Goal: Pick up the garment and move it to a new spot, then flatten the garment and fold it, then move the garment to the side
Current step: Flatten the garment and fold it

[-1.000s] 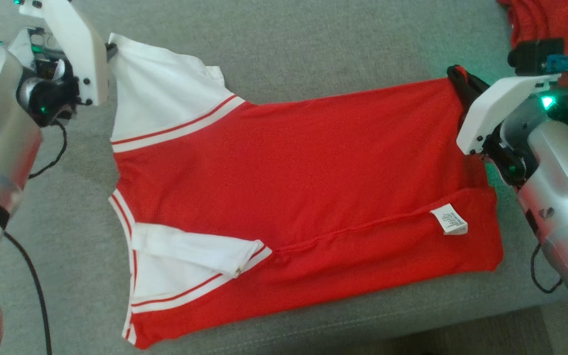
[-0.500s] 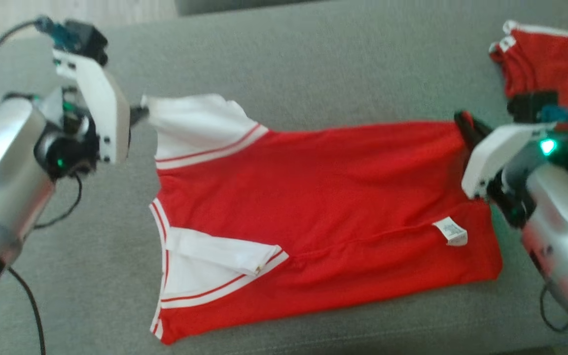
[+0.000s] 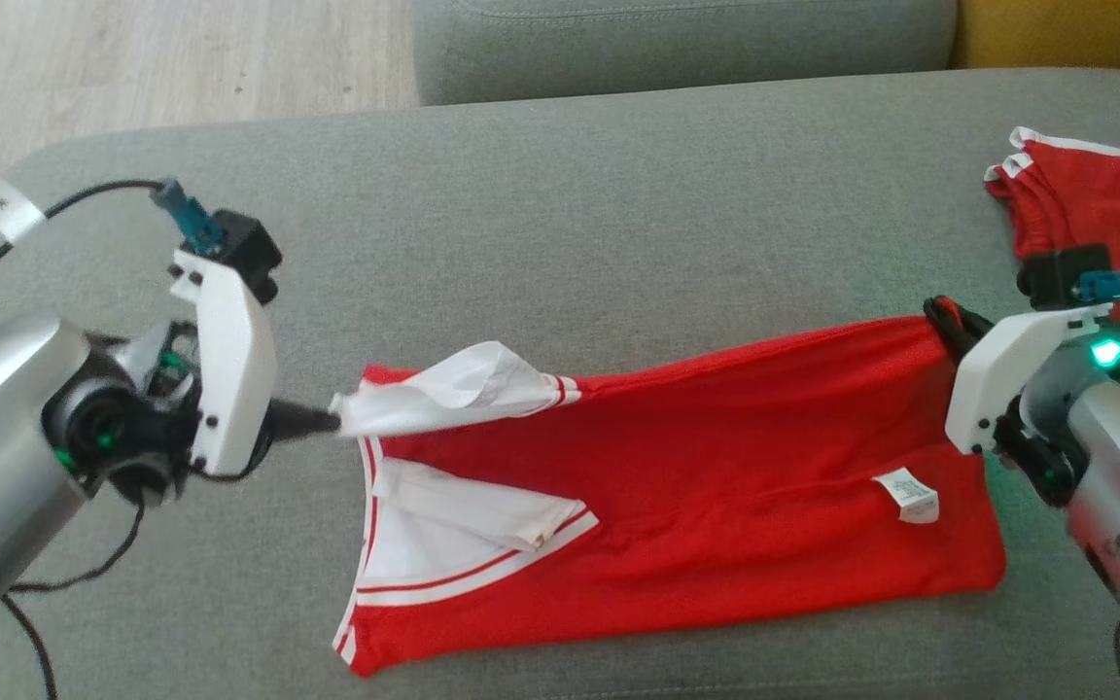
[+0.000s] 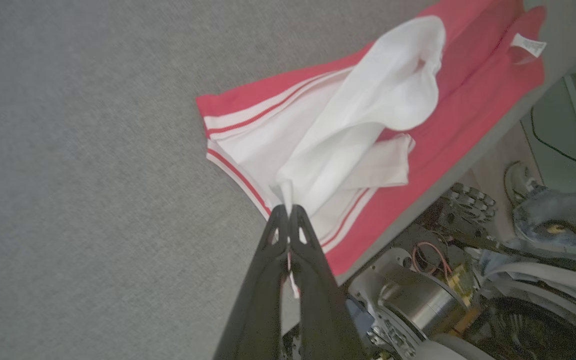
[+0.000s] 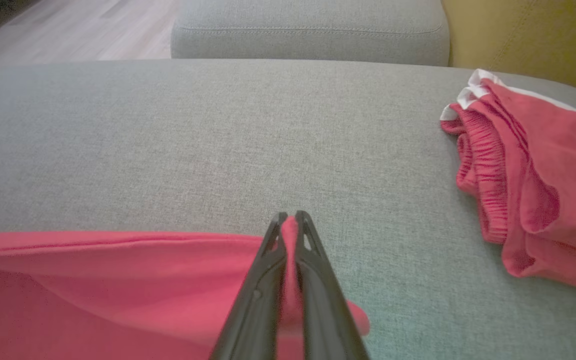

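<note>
- The garment (image 3: 716,467) is a red jersey shirt in a soft matte knit, with white sleeves banded in red and white stripes. It is lying across the grey sofa cushion (image 3: 560,214), towards the near edge, stretched sideways between the two arms.
- The cushion cloth is showing a fine, flat woven grain.
- The left tool (image 3: 330,422) is pressing its two long dark fingers together and clenching the tip of the far white sleeve (image 3: 468,387). The sleeve is hanging clear of the cushion, drooping in a loose hollow fold over the shirt's shoulder.
- The near white sleeve (image 3: 482,506) is lying flat, folded inward over the red body.
- The right tool (image 3: 939,316) is clamping the far hem corner, with red cloth pinched between its fingers. The shirt's far edge is running in a taut line from there towards the left tool.
- A small white care label (image 3: 913,494) is showing on the red cloth near the hem, close to the right arm.
- Another red piece (image 3: 1085,194), with a gathered elastic waistband and white trim, is lying bunched on the cushion beyond the right tool, apart from the shirt.
</note>
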`<state>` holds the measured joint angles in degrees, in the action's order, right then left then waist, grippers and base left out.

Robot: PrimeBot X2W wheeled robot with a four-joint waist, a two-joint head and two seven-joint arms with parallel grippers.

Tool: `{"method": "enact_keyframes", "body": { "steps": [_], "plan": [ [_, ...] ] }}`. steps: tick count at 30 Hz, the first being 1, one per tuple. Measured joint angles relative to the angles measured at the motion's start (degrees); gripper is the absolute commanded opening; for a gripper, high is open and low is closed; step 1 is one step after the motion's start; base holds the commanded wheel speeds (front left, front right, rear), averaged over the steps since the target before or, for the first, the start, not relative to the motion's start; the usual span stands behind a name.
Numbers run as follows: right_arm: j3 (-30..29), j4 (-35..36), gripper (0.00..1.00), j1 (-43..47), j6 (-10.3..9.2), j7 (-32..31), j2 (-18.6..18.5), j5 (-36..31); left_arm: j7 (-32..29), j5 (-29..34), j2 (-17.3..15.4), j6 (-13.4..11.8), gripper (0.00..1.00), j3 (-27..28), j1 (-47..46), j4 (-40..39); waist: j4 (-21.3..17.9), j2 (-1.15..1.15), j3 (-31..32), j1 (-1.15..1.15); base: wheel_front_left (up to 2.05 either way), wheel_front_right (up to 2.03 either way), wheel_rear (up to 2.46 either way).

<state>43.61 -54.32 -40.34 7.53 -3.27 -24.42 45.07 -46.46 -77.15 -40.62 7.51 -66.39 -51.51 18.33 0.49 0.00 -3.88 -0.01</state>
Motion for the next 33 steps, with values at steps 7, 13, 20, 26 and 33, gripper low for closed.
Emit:
{"method": "enact_keyframes", "body": {
  "steps": [7,13,20,26,33],
  "plan": [
    [5.1,1.6,0.00,0.0,0.00,-3.0,-2.9,1.3,-4.7,-3.8,-1.6,-0.1,0.00,-1.6,2.3,-5.5,0.3,0.00,0.3,0.00,0.00,0.00,0.00],
    [12.0,5.9,0.00,0.0,0.00,-7.7,-6.7,4.9,-5.7,-4.9,-2.3,-1.0,0.00,-3.3,5.7,-7.3,-0.4,0.00,0.0,0.00,0.00,0.00,0.00],
    [17.7,8.7,1.00,0.0,0.00,-11.6,-8.8,8.3,-4.6,-5.2,-2.0,-1.0,0.47,-3.6,7.5,-6.6,-1.2,0.00,-0.5,0.00,0.00,0.00,0.00],
    [21.7,9.6,1.00,0.0,0.00,-14.5,-9.3,10.9,-3.6,-5.1,-0.6,-0.9,1.00,-4.1,8.9,-5.0,-1.6,0.00,0.1,0.00,0.00,0.00,0.00],
    [21.8,11.1,1.00,-0.5,0.00,-11.3,-12.9,12.7,4.9,-3.0,-1.0,-0.6,1.00,-1.5,9.1,-4.8,-1.6,0.00,2.6,0.00,0.00,0.00,0.00]
  ]
}}
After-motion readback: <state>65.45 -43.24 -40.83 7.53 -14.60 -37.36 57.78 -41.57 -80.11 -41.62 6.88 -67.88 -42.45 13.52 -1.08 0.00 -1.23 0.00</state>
